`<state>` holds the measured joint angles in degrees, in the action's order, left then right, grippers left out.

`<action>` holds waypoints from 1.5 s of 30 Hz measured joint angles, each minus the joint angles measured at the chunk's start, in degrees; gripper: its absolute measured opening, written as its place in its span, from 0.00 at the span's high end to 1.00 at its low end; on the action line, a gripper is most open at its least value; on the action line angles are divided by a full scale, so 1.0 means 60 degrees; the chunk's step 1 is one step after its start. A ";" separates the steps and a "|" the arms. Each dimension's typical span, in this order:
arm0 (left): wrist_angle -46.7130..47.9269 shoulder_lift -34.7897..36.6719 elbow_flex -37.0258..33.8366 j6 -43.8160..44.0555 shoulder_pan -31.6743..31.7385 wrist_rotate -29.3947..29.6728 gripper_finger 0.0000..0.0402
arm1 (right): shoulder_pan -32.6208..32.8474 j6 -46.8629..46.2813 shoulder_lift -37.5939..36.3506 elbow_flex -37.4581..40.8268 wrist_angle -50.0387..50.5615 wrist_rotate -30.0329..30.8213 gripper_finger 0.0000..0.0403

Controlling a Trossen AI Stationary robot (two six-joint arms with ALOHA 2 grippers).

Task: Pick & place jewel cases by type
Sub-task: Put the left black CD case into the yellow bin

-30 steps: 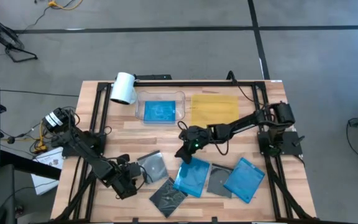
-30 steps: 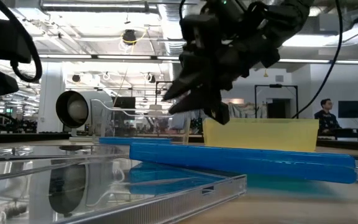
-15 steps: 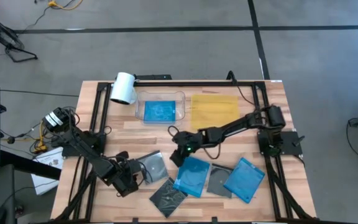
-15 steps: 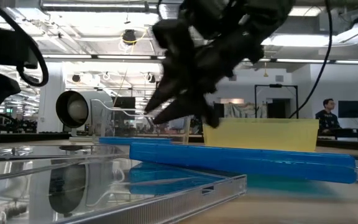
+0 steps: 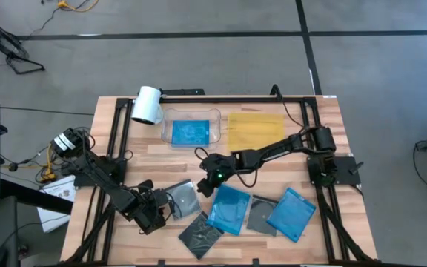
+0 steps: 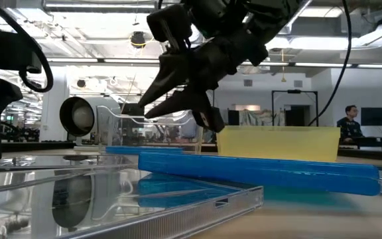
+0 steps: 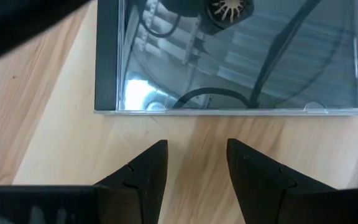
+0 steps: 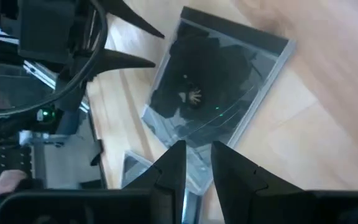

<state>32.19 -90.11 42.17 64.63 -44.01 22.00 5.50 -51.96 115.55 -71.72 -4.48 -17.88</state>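
The right hand [image 5: 204, 183] is hovering above the tabletop [image 5: 302, 152] near its middle, its fingers drawn close with only a narrow gap and nothing between them. Just below it in its wrist view is lying the grey-clear case [image 8: 219, 84], which the high view places left of centre [image 5: 181, 197]. The left hand [image 7: 194, 163] is waiting low at the near left, fingers parted and empty, pointing at the edge of that same case [image 7: 235, 56].

Four more cases are lying along the near side: a dark one [image 5: 201, 232], a blue one [image 5: 229, 208], a grey one [image 5: 260, 215] between the blues, and another blue one [image 5: 291, 213]. A third blue case [image 5: 191, 133] is already sitting in the clear tray [image 5: 164, 126] at the far side, beside the yellow tray [image 5: 256, 130].

These cases look light, stiff, smooth and rather brittle, lying flat on the wood. Taking one probably means pinching across two opposite edges, or tipping up one free edge first, with gentle pressure so the plastic is not cracking or slipping out.
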 joint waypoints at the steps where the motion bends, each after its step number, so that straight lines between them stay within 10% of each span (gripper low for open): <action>1: 0.0000 0.0000 0.0000 -0.0003 0.0004 0.0047 0.60 | 0.0007 0.0253 0.0000 0.0000 -0.0009 0.0002 0.83; 18: 0.0000 0.0000 0.0004 -0.0100 0.0125 0.0169 0.60 | 0.0202 0.1438 0.0000 0.0004 0.0152 0.0749 0.82; 31: 0.0002 0.0000 0.0004 -0.0178 0.0124 0.0207 0.60 | 0.0106 0.0895 0.0000 0.0007 0.0104 0.0760 0.50; 45: -0.0004 0.0000 0.0007 -0.0167 0.0126 0.0210 0.60 | 0.0058 -0.0169 0.1161 -0.0372 -0.0227 0.0389 0.43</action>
<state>32.17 -90.11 42.22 63.63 -43.25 23.27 5.85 -52.97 122.51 -73.96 -5.84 -15.54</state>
